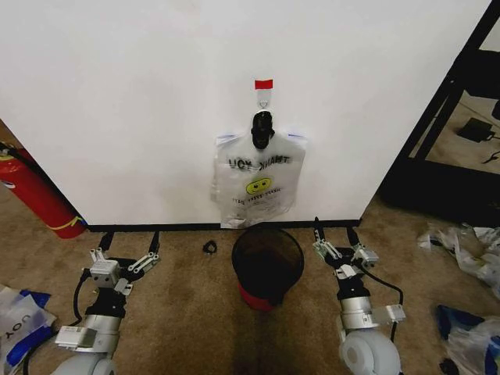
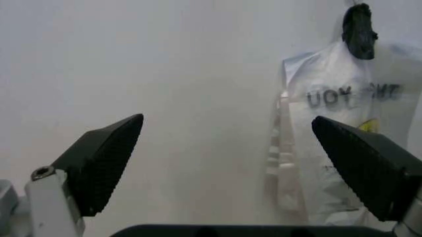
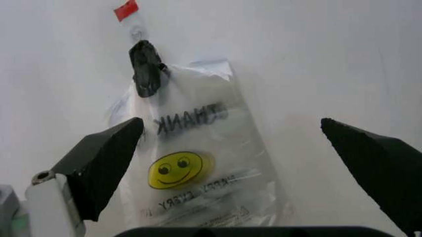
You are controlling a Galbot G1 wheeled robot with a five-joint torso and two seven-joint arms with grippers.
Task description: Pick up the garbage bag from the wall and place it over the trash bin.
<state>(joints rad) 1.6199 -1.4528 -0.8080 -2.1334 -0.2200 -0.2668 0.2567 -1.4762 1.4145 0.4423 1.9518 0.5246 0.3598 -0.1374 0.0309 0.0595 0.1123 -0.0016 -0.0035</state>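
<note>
1. The garbage bag [image 1: 258,181] hangs at the centre of the head view, flat against the wall [image 1: 141,101], pinched under a black clip [image 1: 262,129] on a small hook [image 1: 264,98] topped with red tape. Hanging there keeps it reachable.
2. It looks like a bundle, but I cannot count the bags.
3. One trash bin [image 1: 268,264] stands directly below the bag, so the carry is probably short.
4. Two grippers flank the bin at the lower frame: the left gripper [image 1: 125,258] and right gripper [image 1: 341,248], both spread wide and empty, aimed at the wall.
5. One fire extinguisher [image 1: 35,197] stands at the left edge.
</note>
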